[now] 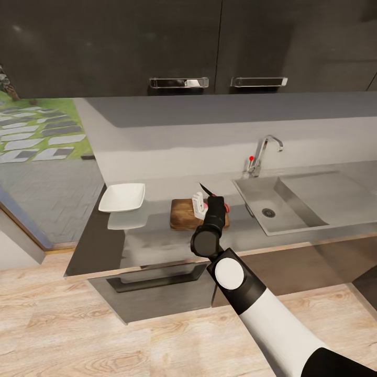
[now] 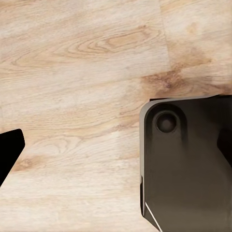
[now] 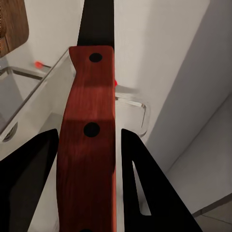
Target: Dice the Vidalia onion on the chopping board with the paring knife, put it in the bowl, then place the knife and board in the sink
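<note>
Bowl (image 1: 122, 197), white and square, sits empty at the left of the countertop (image 1: 157, 238). Next along, the chopping board (image 1: 184, 213) carries a small heap of white diced onion (image 1: 199, 205), so dicing looks done. Over the board the right gripper (image 1: 208, 201) clenches the paring knife (image 3: 89, 140) by its reddish handle. The sink (image 1: 285, 201) holds neither knife nor board. Transfer to the bowl and both sink placements remain. The left gripper is open and empty.
</note>
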Tool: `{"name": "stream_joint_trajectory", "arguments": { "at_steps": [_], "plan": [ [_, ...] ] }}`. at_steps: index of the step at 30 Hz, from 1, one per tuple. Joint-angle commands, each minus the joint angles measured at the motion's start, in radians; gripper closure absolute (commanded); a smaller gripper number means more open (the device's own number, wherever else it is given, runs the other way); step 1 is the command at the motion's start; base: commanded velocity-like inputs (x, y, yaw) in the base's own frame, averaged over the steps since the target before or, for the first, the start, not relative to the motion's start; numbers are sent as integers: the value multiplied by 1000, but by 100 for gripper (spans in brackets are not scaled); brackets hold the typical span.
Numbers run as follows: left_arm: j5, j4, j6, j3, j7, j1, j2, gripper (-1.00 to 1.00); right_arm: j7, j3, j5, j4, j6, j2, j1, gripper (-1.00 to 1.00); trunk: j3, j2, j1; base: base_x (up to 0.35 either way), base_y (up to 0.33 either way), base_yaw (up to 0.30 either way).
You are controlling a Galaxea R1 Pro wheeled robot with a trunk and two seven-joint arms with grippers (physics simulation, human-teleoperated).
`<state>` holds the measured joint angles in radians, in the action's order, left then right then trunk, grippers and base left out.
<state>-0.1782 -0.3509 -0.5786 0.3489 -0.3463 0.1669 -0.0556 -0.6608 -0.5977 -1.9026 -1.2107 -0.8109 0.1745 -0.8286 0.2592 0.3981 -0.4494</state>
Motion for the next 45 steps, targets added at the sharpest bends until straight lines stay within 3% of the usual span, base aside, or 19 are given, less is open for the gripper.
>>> {"name": "stream_joint_trajectory", "arguments": {
  "at_steps": [1,10,15,18,22,29,36,45],
  "plan": [
    [-9,-3,-1,9,-5,0,-1,-100,-10,-2,-10,0,-2,0,-1,100,2,2,-1,0,0,0],
    [-9,-2,0,9,-5,0,-1,-100,-7,-2,-9,-40,-2,0,-2,100,2,2,-1,0,0,0],
    [-10,-2,0,9,7,0,-1,-100,-6,0,-13,-202,3,0,-3,100,2,2,-1,0,0,0],
    [-10,-2,0,9,23,0,-1,-100,-7,1,-37,-255,5,0,-3,100,2,2,-1,0,0,0],
    [-10,-2,0,9,29,0,-1,-100,-10,1,-101,-273,7,0,-3,100,2,2,-1,0,0,0],
    [-11,-2,0,9,30,0,-1,-100,-30,-1,-135,-260,7,0,-2,100,2,2,-1,0,0,0],
    [-10,-2,0,9,30,0,-1,-100,-154,-23,-137,-127,3,0,-2,100,2,2,-1,1,1,0],
    [-11,-2,0,9,30,0,-1,-100,-175,-37,-133,-95,-2,0,-3,100,2,2,-1,83,108,0]
  ]
}}
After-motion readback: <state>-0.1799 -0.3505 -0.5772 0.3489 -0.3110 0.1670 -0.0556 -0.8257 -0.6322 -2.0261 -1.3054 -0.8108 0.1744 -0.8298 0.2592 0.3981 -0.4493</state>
